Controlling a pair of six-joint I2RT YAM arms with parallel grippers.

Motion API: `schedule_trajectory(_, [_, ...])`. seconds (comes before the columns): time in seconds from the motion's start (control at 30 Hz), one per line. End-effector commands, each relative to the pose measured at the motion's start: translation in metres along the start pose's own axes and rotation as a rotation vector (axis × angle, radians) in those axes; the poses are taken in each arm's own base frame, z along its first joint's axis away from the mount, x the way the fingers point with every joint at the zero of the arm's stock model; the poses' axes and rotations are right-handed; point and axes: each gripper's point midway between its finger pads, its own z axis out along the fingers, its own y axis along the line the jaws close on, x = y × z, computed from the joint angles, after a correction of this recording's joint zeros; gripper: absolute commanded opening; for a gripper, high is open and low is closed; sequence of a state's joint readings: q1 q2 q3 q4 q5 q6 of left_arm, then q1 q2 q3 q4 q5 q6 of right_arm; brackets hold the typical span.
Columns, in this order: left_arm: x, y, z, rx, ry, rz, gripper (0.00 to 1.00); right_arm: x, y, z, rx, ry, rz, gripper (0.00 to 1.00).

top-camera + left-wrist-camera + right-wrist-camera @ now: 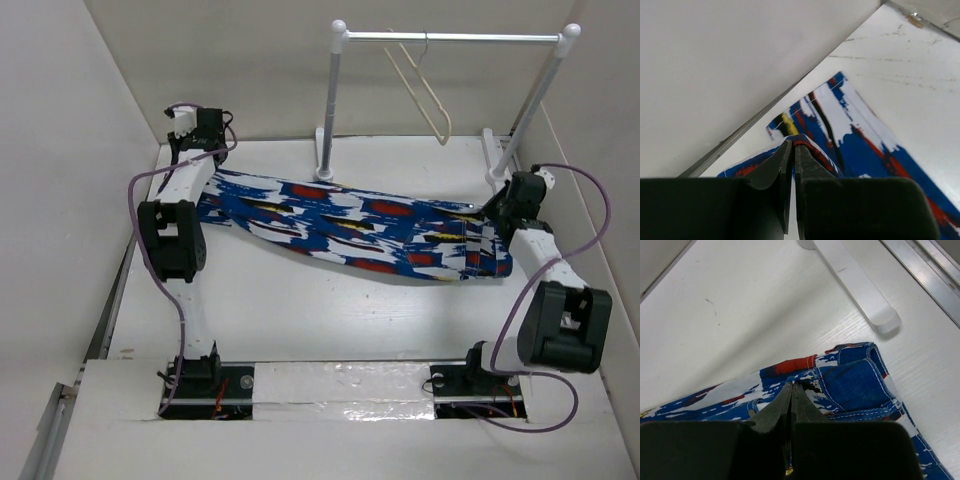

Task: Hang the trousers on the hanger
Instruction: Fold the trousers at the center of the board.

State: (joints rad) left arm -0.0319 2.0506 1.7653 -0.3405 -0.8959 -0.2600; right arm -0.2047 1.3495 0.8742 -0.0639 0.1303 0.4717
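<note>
The blue patterned trousers (360,228) lie stretched across the table from left to right. My left gripper (203,170) is shut on a fold of the trousers (850,135) at their left end, near the left wall. My right gripper (497,212) is shut on the trousers' waistband end (855,382) at the right. The cream-white hanger (425,95) hangs by its hook from the rail at the back, apart from both grippers.
A white two-post rail stand (335,100) stands at the back, its right foot (855,287) close beyond the waistband. White walls (80,150) close in the table on the left, back and right. Purple cables loop off both arms.
</note>
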Motion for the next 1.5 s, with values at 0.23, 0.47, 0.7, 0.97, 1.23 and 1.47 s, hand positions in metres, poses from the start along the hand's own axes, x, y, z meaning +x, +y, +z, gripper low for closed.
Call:
schedule_trajectory(0.23, [-0.026,-0.031,0.035,0.059,0.005,-0.070,0.74,-0.047,0.045,0.047,-0.054,-0.116,0.043,0.48])
schedule_trajectory(0.47, [-0.029,0.043,0.020,0.056,-0.029,-0.257,0.74,-0.030,0.074,-0.008,-0.187,-0.130,0.002,0.89])
schedule_trajectory(0.7, [0.034,0.060,0.019,0.206,0.099,-0.362,0.49,0.013,0.114,-0.088,-0.450,-0.120,-0.070,0.00])
schedule_trajectory(0.97, [0.100,0.044,0.050,0.252,0.309,-0.414,0.44,0.097,0.157,-0.157,-0.774,-0.006,-0.259,0.00])
schedule_trajectory(1.23, [0.097,0.026,0.065,0.309,0.295,-0.420,0.49,0.136,0.178,-0.178,-0.861,0.044,-0.347,0.00])
schedule_trajectory(1.47, [0.096,0.015,0.082,0.334,0.291,-0.393,0.48,0.168,0.186,-0.192,-0.913,0.110,-0.416,0.00])
